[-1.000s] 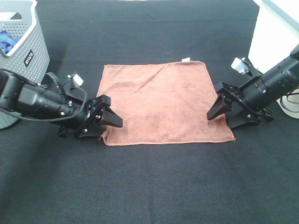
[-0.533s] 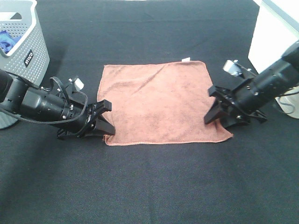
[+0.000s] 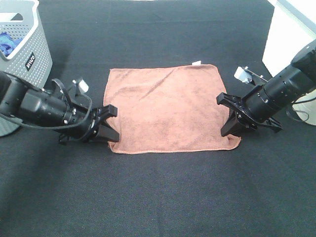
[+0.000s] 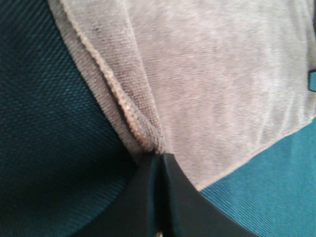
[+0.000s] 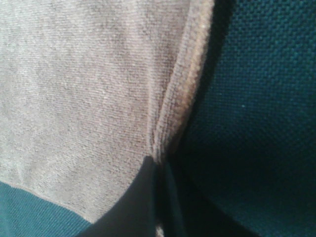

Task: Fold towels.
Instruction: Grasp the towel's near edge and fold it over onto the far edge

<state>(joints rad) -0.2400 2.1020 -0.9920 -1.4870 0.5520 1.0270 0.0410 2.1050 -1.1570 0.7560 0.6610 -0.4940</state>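
The rust-brown towel (image 3: 168, 106) lies spread flat on the black table, with its white tag (image 3: 196, 62) at the far edge. My left gripper (image 3: 111, 127) sits low at the towel's near-left side edge. In the left wrist view its fingers (image 4: 173, 197) are pressed together on a bunched fold of the hem (image 4: 140, 133). My right gripper (image 3: 230, 123) sits at the near-right side edge. In the right wrist view its fingers (image 5: 138, 202) are closed on the raised hem (image 5: 173, 118).
A grey slatted basket (image 3: 29, 57) stands at the far left with a blue cloth (image 3: 6, 43) inside. A white block (image 3: 289, 34) stands at the far right. A black cloth (image 3: 158, 197) covers the table.
Both grippers have closed on the towel's side edges. The right gripper has moved inward, pulling the near-right corner slightly to the left.
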